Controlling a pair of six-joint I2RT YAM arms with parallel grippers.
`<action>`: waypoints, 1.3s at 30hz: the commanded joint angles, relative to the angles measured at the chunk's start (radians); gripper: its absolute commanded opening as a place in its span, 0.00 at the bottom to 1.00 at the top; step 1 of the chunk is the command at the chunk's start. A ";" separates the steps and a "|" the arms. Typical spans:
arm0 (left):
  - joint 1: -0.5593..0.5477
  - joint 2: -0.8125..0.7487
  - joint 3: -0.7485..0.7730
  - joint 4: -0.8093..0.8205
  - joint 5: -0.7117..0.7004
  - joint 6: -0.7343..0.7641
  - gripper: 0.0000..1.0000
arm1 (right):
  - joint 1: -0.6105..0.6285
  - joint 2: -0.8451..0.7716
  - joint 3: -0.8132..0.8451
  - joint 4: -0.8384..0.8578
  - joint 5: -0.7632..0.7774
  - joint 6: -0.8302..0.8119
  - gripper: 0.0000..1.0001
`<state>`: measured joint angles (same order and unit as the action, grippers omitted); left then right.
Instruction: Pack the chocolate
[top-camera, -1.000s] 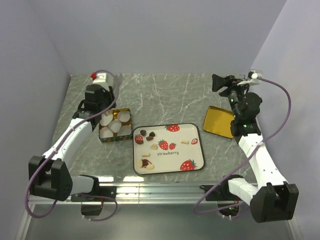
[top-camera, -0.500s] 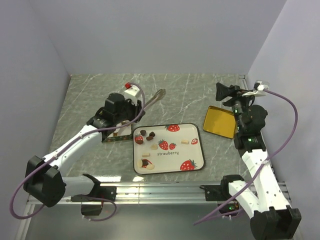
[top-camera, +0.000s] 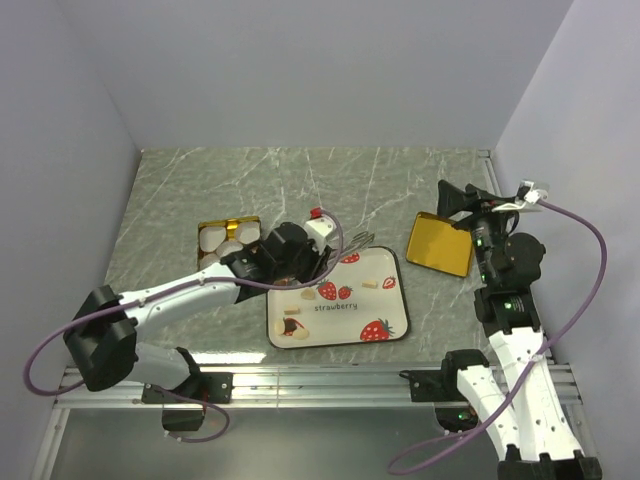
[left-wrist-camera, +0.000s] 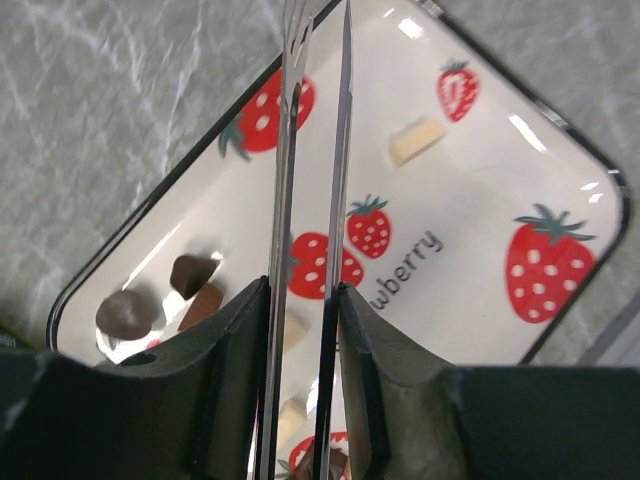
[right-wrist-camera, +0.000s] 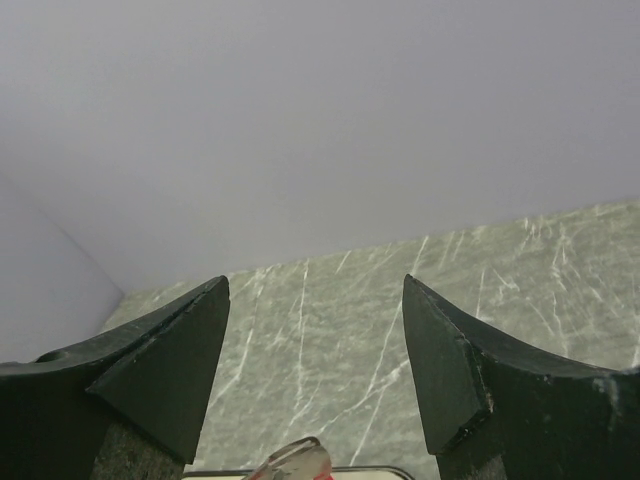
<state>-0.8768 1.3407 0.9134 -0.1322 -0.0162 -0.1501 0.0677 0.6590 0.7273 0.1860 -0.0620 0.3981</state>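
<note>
- My left gripper: clenched on tongs, over the tray and its chocolate.
- Gold tin near the tray's left; gold lid on its right.
- My right gripper: spread, raised, marble table ahead.

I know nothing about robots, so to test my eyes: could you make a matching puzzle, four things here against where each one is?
1. silver metal tongs
2. gold tin of white paper cups
3. flat gold lid
4. cream-white chocolate lump

A. on the white strawberry-print tray
B. on the table, right of the tray
C. clamped in the left gripper
D. on the table, left of the tray

Pairs: 1-C, 2-D, 3-B, 4-A
</note>
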 joint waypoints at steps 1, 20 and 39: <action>-0.024 0.035 0.062 -0.027 -0.152 -0.066 0.38 | 0.006 -0.055 -0.019 -0.025 0.013 -0.018 0.77; -0.227 0.106 0.093 -0.099 -0.382 -0.310 0.40 | 0.004 -0.045 -0.020 -0.043 -0.073 0.021 0.77; -0.479 0.170 0.176 -0.256 -0.636 -0.545 0.48 | 0.006 -0.341 -0.051 -0.283 -0.104 0.050 0.77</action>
<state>-1.3247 1.4998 1.0325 -0.3813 -0.5957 -0.6422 0.0681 0.3431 0.6773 -0.0521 -0.1520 0.4416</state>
